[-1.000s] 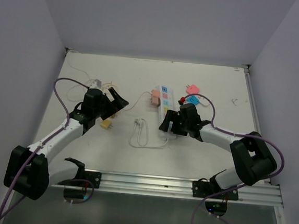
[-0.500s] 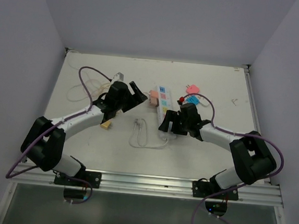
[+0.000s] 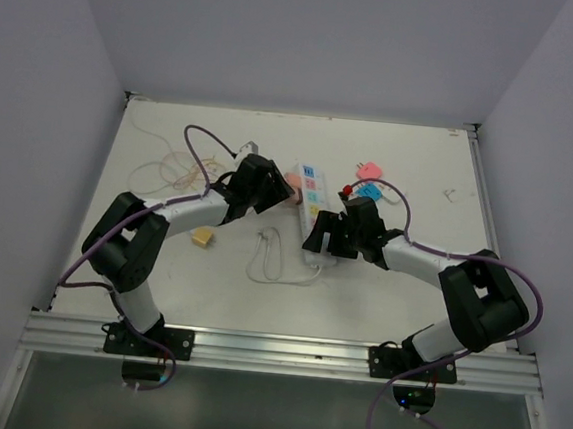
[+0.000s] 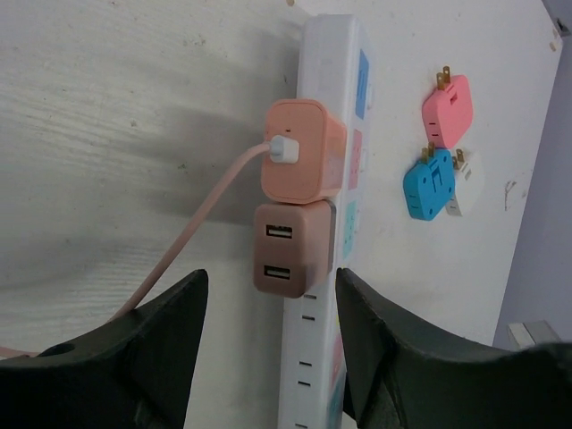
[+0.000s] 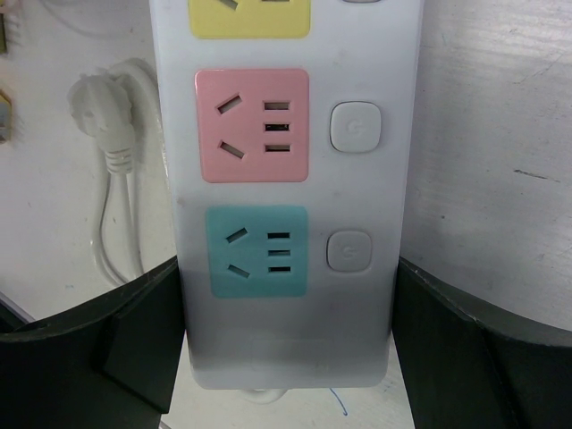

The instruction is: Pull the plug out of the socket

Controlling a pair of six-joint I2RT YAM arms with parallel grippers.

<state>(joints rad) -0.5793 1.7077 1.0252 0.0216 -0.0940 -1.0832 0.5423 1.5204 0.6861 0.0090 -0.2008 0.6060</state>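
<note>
Socket (image 3: 314, 199) lies lengthwise near the middle of the table (image 3: 411, 286), a white strip with pink, teal and yellow outlet faces, each with a button beside it. Its near end sits between the fingers of the right gripper (image 3: 328, 238). In the right wrist view the two black fingers (image 5: 134, 340) press against the long sides of the socket (image 5: 357, 197) just below the teal face, so the right gripper (image 5: 286, 268) is clamped on it. Two plugs sit side by side on the socket's left edge: a peach plug (image 4: 302, 150) with a pink cable (image 4: 197, 223) running out of it toward the left, and touching it on the near side a brown plug (image 4: 290, 246) with two USB ports. The left gripper (image 3: 275, 190) has its jaws spread wide, and in the left wrist view the left gripper (image 4: 268, 284) faces the socket (image 4: 332, 54) side-on. The brown plug's near end lies between its fingertips (image 4: 183, 304) with a gap on each side, touching neither; the peach plug is just beyond them. On the far side of the socket, apart from it, lie loose pink (image 4: 451, 107), blue (image 4: 429, 183) and white (image 4: 471, 179) plugs. The socket's white cord (image 3: 272, 261) is looped on the table to its left, with a yellow piece (image 3: 202, 237) further left.
</note>
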